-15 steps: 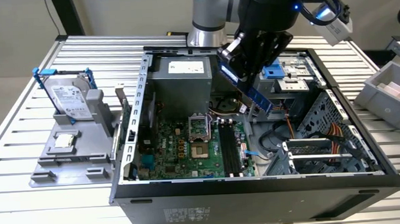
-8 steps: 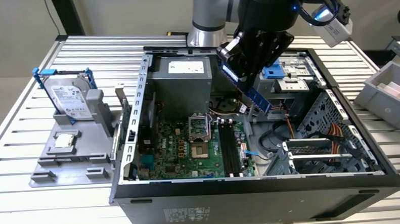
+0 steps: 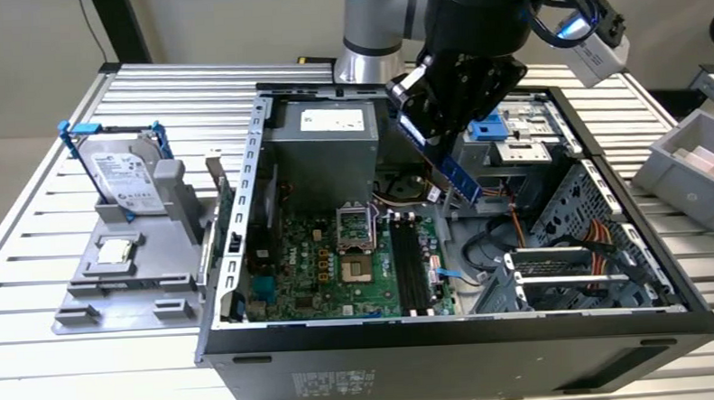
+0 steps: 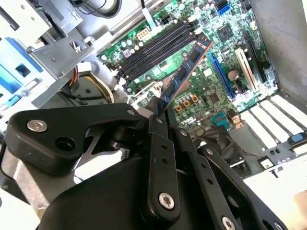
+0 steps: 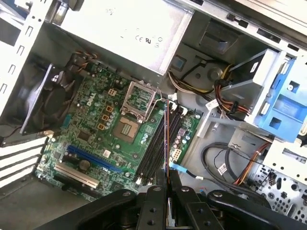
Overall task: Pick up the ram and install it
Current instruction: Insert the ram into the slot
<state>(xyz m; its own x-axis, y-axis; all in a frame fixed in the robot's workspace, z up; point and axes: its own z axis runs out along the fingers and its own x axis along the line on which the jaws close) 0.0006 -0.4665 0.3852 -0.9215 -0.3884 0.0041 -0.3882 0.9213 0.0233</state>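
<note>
One ram (image 4: pixel 186 72) juts from the clamped tool (image 4: pixel 160 109) above the memory slots (image 4: pixel 153 48).

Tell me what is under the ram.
The ram, held in the gripper, hangs above the motherboard, not touching it. Beneath it lie the black memory slots, which look empty. In the first wrist view its edge covers a thin strip of them.

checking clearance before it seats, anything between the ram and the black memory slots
Nothing visible. The gripper holds the ram tilted above the motherboard, and the long black slots below it lie empty and uncovered. Cables lie off to one side of them.
</note>
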